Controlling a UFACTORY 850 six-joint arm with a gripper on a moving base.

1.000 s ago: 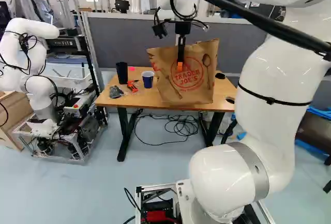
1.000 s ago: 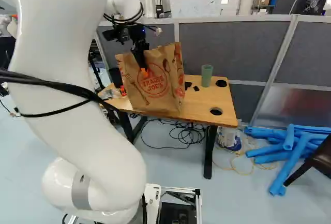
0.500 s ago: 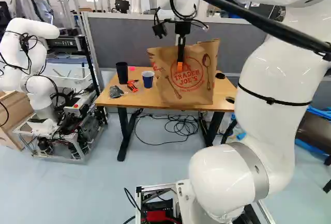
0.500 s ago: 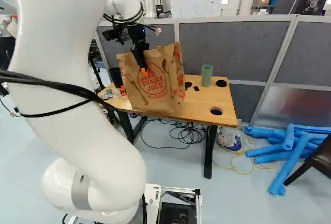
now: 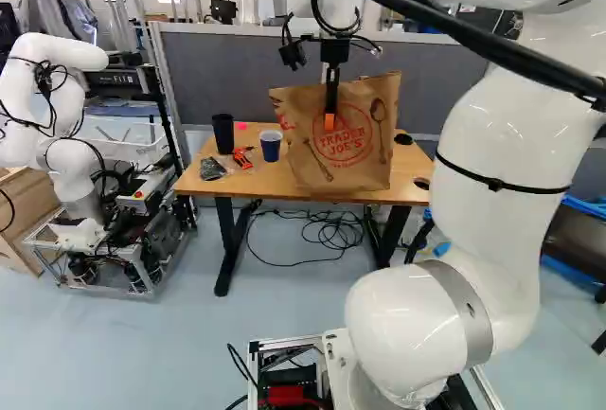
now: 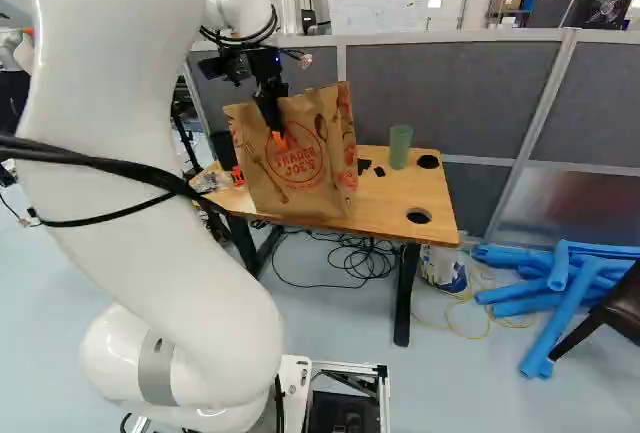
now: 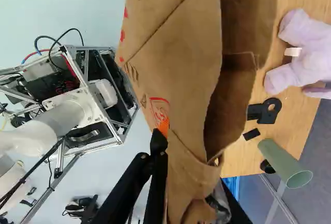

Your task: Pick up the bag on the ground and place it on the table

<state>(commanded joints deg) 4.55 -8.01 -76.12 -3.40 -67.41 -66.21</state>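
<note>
The gripper (image 5: pixel 329 116) reaches down over the front of the brown paper bag (image 5: pixel 365 150) in the left base view. Its fingers are shut on the bag's near wall, with one orange pad showing outside the paper and the other finger hidden. The bag is upright, slightly tilted, above the front part of the wooden table (image 6: pixel 390 211); whether its bottom bears fully on the tabletop I cannot tell. In the wrist view the gripper (image 7: pixel 163 131) is at the bag's side, where the paper (image 7: pixel 181 79) is creased, and the bag's mouth stands open.
A black cup (image 5: pixel 223 133), a blue cup (image 5: pixel 271 145) and a red tool (image 5: pixel 243 157) stand or lie beside the bag. A green cup (image 6: pixel 400 145) and a lilac plush toy (image 7: pixel 307 53) are on its other sides. Another robot (image 5: pixel 71 135) stands at the left; blue tubes (image 6: pixel 560 283) lie right.
</note>
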